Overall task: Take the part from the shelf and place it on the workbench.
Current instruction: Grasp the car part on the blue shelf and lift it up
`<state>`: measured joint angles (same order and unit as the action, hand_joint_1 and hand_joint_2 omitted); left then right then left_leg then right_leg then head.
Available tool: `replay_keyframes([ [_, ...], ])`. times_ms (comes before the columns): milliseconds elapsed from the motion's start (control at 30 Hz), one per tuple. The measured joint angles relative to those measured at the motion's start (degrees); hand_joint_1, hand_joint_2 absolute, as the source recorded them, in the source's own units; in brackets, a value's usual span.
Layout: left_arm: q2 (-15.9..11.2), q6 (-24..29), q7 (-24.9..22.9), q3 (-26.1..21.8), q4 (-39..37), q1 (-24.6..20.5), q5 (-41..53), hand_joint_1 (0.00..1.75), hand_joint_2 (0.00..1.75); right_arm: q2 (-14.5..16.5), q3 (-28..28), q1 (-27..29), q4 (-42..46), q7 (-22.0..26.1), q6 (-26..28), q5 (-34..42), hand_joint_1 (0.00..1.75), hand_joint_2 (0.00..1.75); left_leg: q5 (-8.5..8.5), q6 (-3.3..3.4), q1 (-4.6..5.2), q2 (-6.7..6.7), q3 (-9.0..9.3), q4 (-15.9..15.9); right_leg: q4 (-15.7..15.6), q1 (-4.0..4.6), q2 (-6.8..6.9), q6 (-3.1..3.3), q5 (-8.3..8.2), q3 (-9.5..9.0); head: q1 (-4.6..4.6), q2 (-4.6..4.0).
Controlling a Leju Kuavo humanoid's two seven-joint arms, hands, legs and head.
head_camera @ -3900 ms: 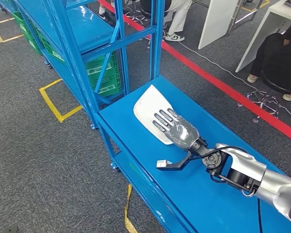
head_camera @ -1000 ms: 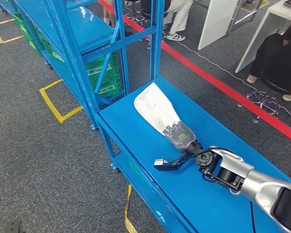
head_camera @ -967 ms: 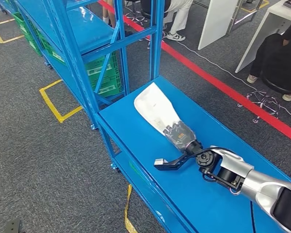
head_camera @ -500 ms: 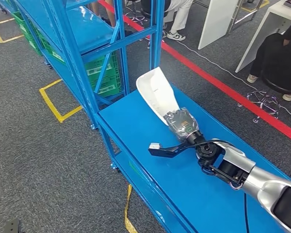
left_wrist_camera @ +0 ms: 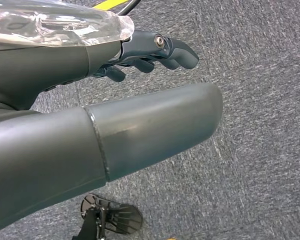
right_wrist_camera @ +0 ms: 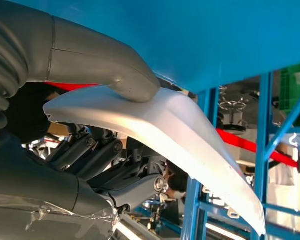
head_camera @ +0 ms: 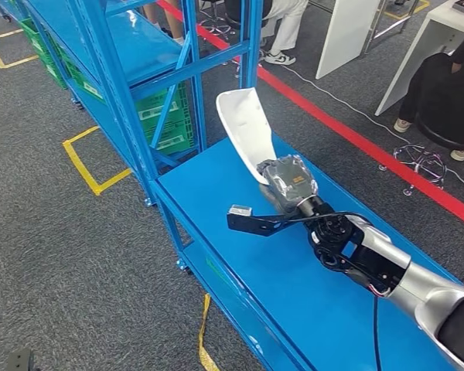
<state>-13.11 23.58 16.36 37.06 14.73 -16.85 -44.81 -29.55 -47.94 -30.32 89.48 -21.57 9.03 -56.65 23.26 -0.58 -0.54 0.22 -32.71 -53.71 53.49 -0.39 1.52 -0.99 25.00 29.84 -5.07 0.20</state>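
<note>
The part [head_camera: 245, 124] is a white curved shell, raised and tilted above the far end of the blue shelf surface [head_camera: 218, 201]. My right hand [head_camera: 288, 179] grips its near end. In the right wrist view the thumb [right_wrist_camera: 103, 60] presses on one face of the part [right_wrist_camera: 178, 130] and the dark fingers [right_wrist_camera: 103, 155] curl under the other face. My left hand [left_wrist_camera: 103, 125] hangs over grey carpet with nothing in it, its thumb straight and its fingers [left_wrist_camera: 167, 50] loosely bent.
Blue shelving uprights [head_camera: 192, 62] stand just beyond the part, with green crates [head_camera: 171, 120] low behind them. A red floor line [head_camera: 358, 139] runs past the shelf. Seated people [head_camera: 445, 85] and a white table panel [head_camera: 346, 31] are at the far right.
The part lay flat on the blue surface with my right hand on top of it. The hand then took its near end and has lifted and tilted it up, toward the uprights.
</note>
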Motion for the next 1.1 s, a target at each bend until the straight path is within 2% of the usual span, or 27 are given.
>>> replay_keyframes([
  [233,0.0,-0.2,0.2,0.0,0.0,0.0,0.0,0.00,0.00,0.1,0.7,0.1,2.1,0.0,0.4,2.8,1.75,1.75,0.00,0.00,0.00,0.00,0.00,0.0,0.0,0.00,0.00,0.00,0.00,0.00,0.00,-0.02],
  [333,0.0,-0.4,0.8,0.0,0.0,0.0,-0.2,0.00,0.00,0.3,1.0,0.2,3.5,-0.5,2.7,4.5,1.75,1.75,0.00,0.00,0.00,0.00,-0.01,0.0,0.0,0.00,0.01,0.00,0.00,0.00,0.01,-0.02],
  [500,0.1,-0.4,1.5,0.0,0.0,0.1,-0.2,0.00,0.00,1.1,1.6,0.4,7.0,-1.7,9.1,-4.3,1.75,1.75,0.00,0.00,0.00,0.00,-0.01,0.0,0.0,0.01,0.00,0.00,0.01,0.01,0.00,-0.02],
  [667,0.5,-0.4,2.0,0.0,0.0,0.1,-0.4,0.00,0.00,2.8,2.4,1.7,9.0,-1.6,13.1,-11.8,1.75,1.75,0.00,0.00,0.00,0.00,-0.01,0.0,0.0,0.01,0.00,0.02,0.02,0.01,0.01,-0.02],
  [833,0.6,-0.4,2.4,0.0,0.0,0.2,-0.5,0.00,0.00,4.0,3.9,3.0,10.4,-1.1,15.8,-12.2,1.75,1.75,0.00,0.00,-0.01,0.00,-0.01,0.0,0.0,0.00,0.00,0.02,0.02,0.01,-0.01,-0.01],
  [1100,0.6,-0.4,2.4,0.0,0.0,0.3,-0.6,0.00,0.00,5.0,5.7,3.7,11.4,-0.9,16.0,-12.2,1.75,1.75,0.00,0.00,0.00,0.00,-0.01,0.0,0.0,0.00,0.00,0.02,0.02,0.01,0.00,-0.02],
])
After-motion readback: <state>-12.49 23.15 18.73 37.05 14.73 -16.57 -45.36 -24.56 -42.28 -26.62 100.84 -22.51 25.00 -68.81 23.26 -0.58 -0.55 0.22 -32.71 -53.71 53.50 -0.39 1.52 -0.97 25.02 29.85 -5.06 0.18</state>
